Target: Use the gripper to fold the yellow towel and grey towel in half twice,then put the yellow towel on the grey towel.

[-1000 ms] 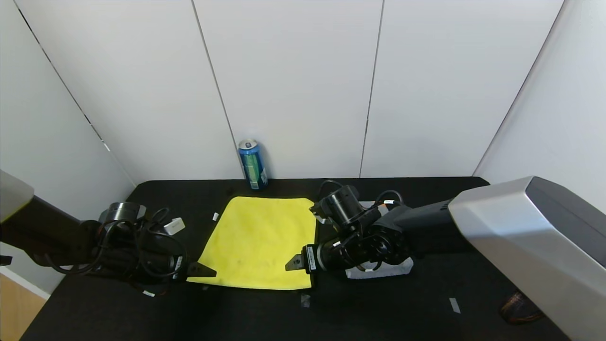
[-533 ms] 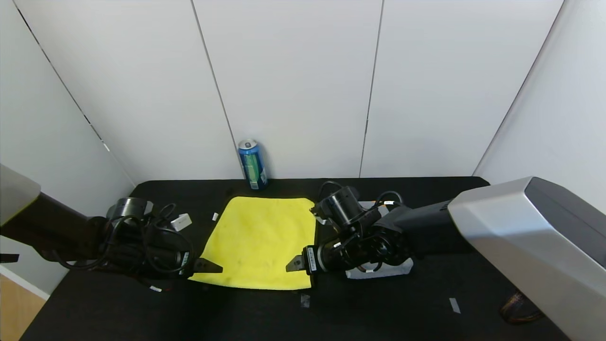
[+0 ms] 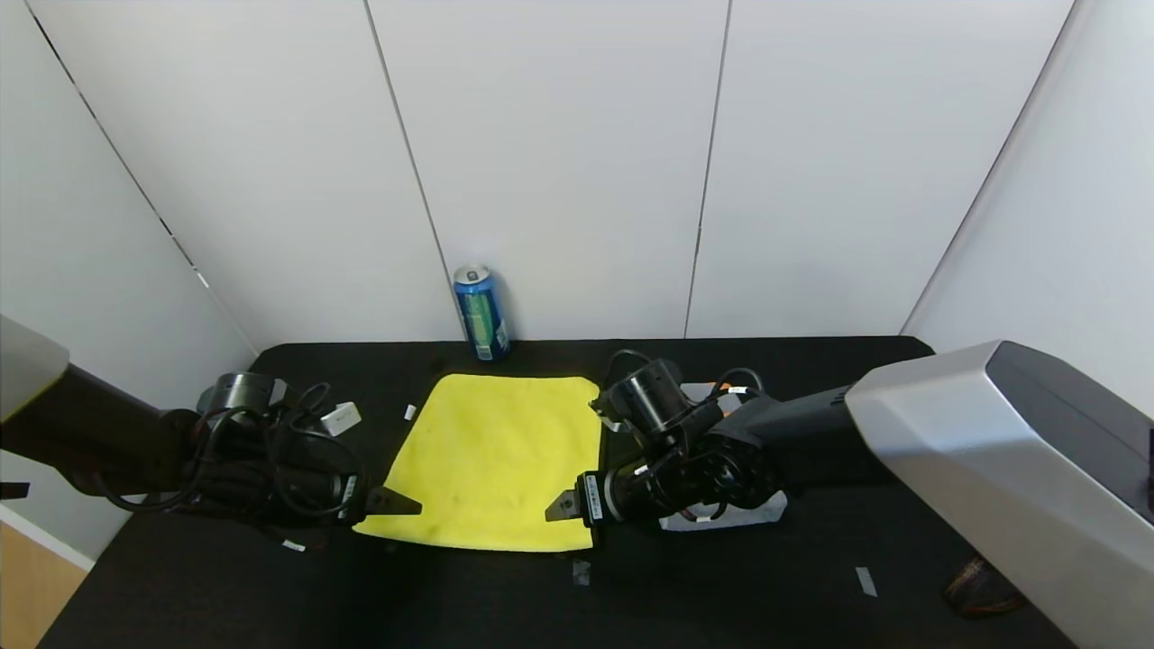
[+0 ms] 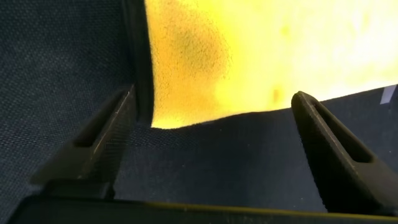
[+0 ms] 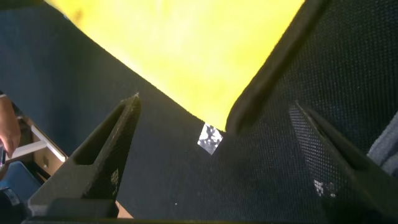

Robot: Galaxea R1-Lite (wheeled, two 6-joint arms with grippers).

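- Head view: yellow towel [image 3: 491, 460] is laid flat on the table [image 3: 766, 577]; left gripper [image 3: 389, 502] is set at its near-left corner, right gripper [image 3: 561, 507] at its near-right corner. Grey towel [image 3: 730, 516] is mostly hidden under the right arm.
- Left wrist view: jaws are spread wide, nothing held; towel corner is seen between the fingers [image 4: 102, 140].
- Right wrist view: jaws are spread wide, empty, with the towel corner between them.

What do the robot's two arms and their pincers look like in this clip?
Both arms have silver-grey outer shells that give way to black wrist sections wrapped in looping black cables with small white labels. The left pincer and right pincer are each a pair of slim, black, tapered wedge-shaped fingers. A black cylindrical housing sits on each wrist.
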